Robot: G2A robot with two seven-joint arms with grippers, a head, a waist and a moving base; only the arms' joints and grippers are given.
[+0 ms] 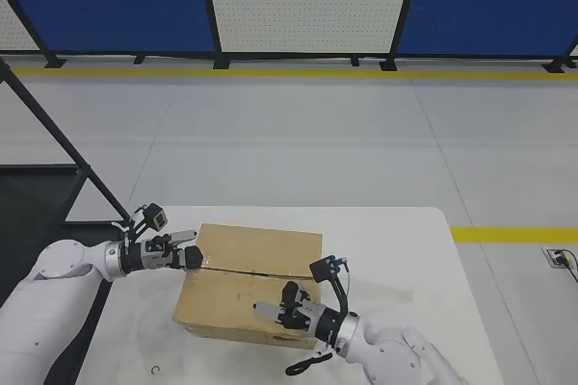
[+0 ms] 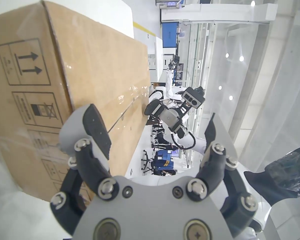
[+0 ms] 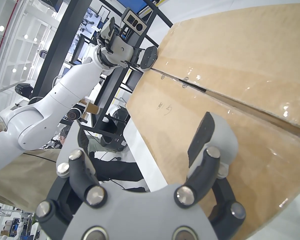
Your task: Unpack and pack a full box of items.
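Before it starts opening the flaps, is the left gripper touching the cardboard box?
Cannot tell. In the right wrist view the left gripper sits at the seam end of the cardboard box, but neither contact nor a gap shows plainly.

Left arm (image 3: 52, 106), right arm (image 1: 395, 346): wearing glossy white rounded shells. Left gripper (image 2: 152, 123), right gripper (image 3: 142, 126): showing grey metal palm plates, silver screws, black linkages, pale grey fingers (image 3: 222, 136) carrying black pads. Black cable (image 1: 308, 364) looping beneath right wrist
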